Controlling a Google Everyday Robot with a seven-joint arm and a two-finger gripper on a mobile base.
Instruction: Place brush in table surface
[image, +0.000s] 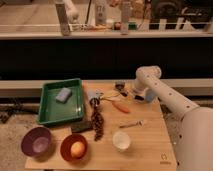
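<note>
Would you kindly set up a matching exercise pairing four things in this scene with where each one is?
Things: 1 blue sponge; 2 purple bowl; 3 white cup; 4 pincer.
Places: A table's near left corner; B above the table's far side, behind the carrot; C inside the green tray; D right of the orange bowl.
Pairs: 1-C, 2-A, 3-D, 4-B.
</note>
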